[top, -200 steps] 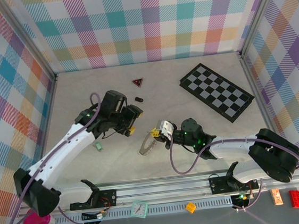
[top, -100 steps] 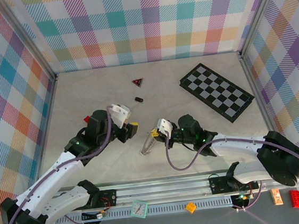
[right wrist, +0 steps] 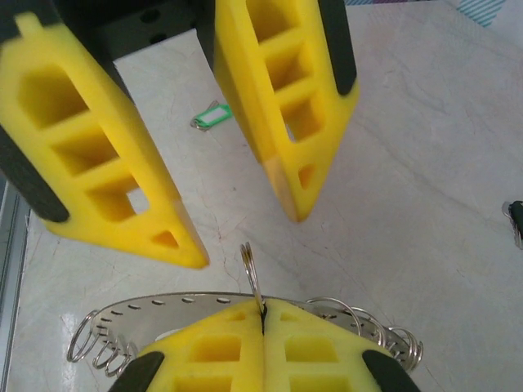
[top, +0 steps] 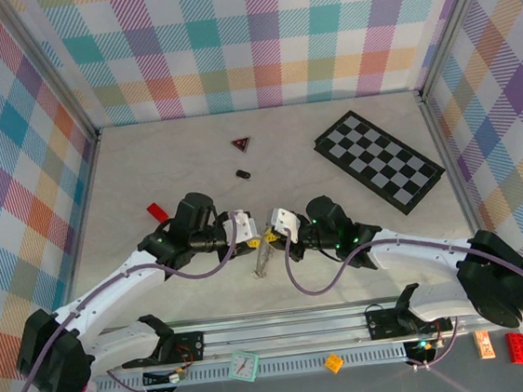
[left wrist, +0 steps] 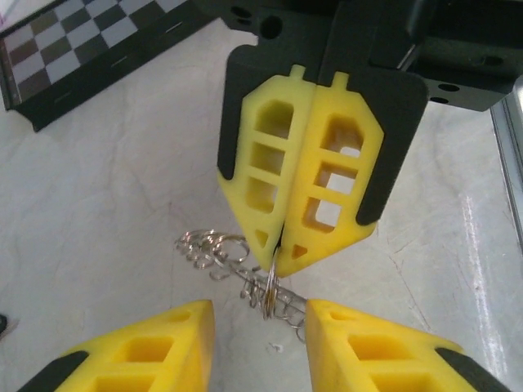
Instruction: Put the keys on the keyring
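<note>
My right tool [right wrist: 261,309] is pinched together on the keyring [right wrist: 163,301], holding one thin ring of it upright and edge-on, well above the bench [left wrist: 98,188]. My left tool [right wrist: 243,235] faces it tip to tip, fingers apart, with that upright ring just ahead of the gap; I judge the left is the arm to act. The keyring's long axis runs crosswise to both tools. It is a thin silvery band, the keys [left wrist: 214,247] a fringe of small wiry loops.
</note>
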### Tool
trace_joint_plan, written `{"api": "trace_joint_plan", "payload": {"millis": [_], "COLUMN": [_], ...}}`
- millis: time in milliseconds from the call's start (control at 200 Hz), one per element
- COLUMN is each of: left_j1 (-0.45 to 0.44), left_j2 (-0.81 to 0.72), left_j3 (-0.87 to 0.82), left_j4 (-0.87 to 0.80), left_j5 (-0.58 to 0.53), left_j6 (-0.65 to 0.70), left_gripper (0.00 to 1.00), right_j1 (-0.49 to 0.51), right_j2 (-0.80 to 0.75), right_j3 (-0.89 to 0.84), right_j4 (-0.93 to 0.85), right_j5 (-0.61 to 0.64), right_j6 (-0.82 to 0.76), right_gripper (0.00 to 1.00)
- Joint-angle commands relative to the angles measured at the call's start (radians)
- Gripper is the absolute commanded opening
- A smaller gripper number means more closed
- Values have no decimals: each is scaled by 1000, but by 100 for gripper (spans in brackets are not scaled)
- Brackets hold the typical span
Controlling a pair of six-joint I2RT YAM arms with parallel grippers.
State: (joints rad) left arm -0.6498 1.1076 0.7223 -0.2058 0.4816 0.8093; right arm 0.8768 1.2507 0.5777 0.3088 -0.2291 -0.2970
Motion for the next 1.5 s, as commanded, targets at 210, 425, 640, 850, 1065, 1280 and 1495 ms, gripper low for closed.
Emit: {"api": "trace_joint_plan", "payload": {"millis": [210,425,640,850,1065,1280,1495], "left_j1": [3,3,3,4,3,3,3], "left_j2": [25,54,48,8,-5,3,20], "left_j3": [1,31,31,-78,-246,-307,-304], "left_j4": [39,-21,0,227,622,775,797], "left_j5": [64,63,83,146,151,179,226], "left_j6": [74,116,89,-133,-401,-501,-526], "left_gripper": [24,17,2,0,0,0,0], "right_j1": [4,4,1,-110,-200,-207,-206], "right_j2": [-13,-17,-37,-106,-113,-77,-34], "right_j3": [42,45,22,-85,-141,-132,-108], "right_j4": [-2,-4,30,131,221,234,282], "right_j5": [-54,-61,-72,-223,-377,-443,-460], "right_j6": [-14,-16,1,65,127,144,180], "right_gripper": [0,0,0,30,30,32,31]}}
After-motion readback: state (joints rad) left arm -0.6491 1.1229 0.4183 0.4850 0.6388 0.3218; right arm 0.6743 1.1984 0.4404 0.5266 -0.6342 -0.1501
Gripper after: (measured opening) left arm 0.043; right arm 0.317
